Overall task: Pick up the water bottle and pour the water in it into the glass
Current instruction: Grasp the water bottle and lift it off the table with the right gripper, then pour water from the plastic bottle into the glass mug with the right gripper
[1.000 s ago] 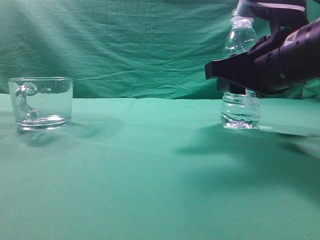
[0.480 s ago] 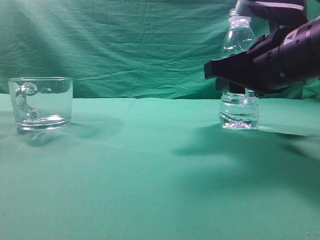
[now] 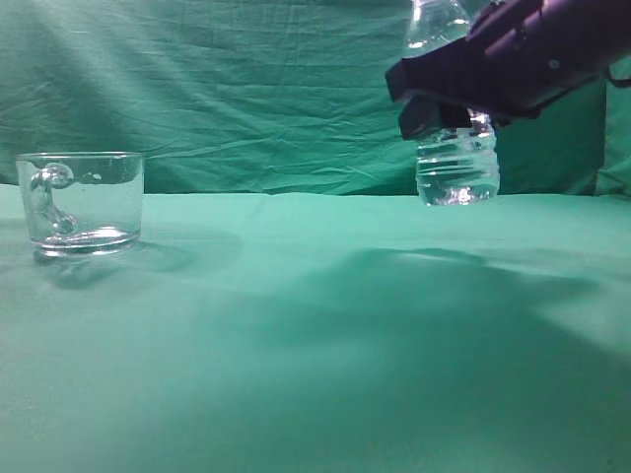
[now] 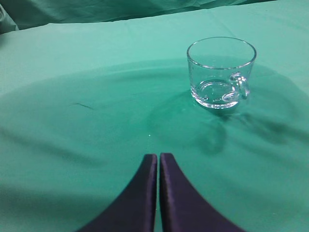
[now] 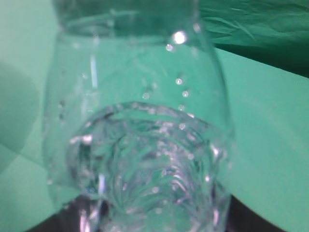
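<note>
The water bottle (image 3: 456, 168) is clear plastic with a ribbed lower body. It hangs in the air at the upper right, its top cut off by the frame edge. My right gripper (image 3: 444, 108) is shut on its middle. In the right wrist view the water bottle (image 5: 140, 121) fills the frame, with glints of water inside. The glass (image 3: 81, 202) is a short clear mug with a curled handle, standing at the far left on the green cloth. It also shows in the left wrist view (image 4: 221, 72). My left gripper (image 4: 158, 157) is shut and empty, short of the glass.
A green cloth (image 3: 296, 345) covers the table and a green cloth backdrop (image 3: 246, 89) hangs behind. A wide stretch of cloth lies between the glass and the bottle.
My right gripper has lifted the water bottle off the cloth and carried it up and slightly left. The glass has not moved.
</note>
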You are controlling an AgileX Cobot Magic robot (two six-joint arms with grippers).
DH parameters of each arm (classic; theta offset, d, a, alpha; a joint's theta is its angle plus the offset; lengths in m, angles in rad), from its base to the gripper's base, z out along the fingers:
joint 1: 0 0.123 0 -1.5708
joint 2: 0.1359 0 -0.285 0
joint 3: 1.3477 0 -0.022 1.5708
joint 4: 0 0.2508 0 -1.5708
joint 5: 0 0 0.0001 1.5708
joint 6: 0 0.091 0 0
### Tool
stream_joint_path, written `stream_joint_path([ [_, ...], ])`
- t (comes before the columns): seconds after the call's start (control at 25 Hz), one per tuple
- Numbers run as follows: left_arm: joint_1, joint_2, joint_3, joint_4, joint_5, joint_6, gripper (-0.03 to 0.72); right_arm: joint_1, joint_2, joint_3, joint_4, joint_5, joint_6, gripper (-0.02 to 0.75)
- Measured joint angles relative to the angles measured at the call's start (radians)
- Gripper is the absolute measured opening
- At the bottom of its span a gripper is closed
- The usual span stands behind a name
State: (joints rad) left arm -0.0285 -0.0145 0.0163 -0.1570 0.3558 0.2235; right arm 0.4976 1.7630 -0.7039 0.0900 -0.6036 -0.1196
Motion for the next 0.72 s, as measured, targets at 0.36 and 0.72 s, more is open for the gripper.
stream_joint_path([
  [0.36, 0.000, 0.000, 0.000, 0.000, 0.000, 0.000, 0.000, 0.031, -0.025, -0.337, -0.198, 0.558, -0.050, 0.306],
  [0.72, 0.000, 0.000, 0.000, 0.000, 0.000, 0.000, 0.000, 0.165, 0.106, -0.611, -0.330, 0.744, -0.116, 0.306],
])
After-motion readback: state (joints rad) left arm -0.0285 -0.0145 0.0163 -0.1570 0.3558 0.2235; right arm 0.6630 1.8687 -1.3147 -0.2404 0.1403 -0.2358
